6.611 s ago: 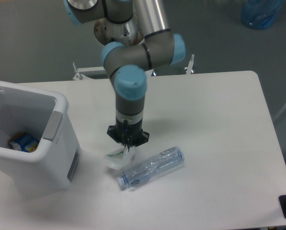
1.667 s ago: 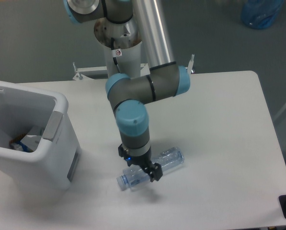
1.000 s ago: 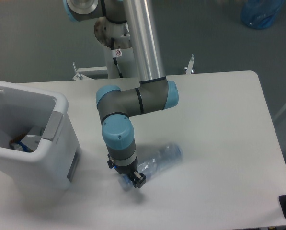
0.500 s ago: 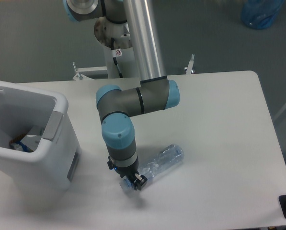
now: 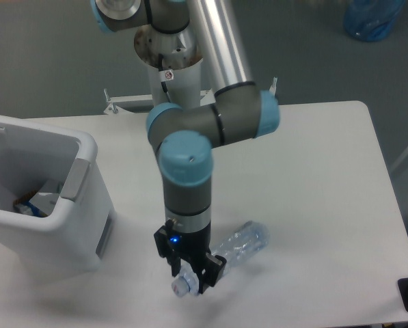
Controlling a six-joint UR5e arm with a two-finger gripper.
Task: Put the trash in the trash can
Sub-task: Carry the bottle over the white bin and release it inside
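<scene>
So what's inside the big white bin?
Inside the trash can a white crumpled wrapper and a bit of a blue-and-yellow box show. The near wall hides the rest of the bottom.

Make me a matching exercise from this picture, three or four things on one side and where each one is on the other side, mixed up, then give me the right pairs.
Things:
1. plastic bottle
2. paper wrapper
3. trash can
4. blue bag

Places:
A. on the floor beyond the table's far right corner
B. inside the bin
C. cap end between the gripper fingers
D. standing at the table's left edge

Pairs: 1-C, 2-B, 3-D, 4-A
</scene>
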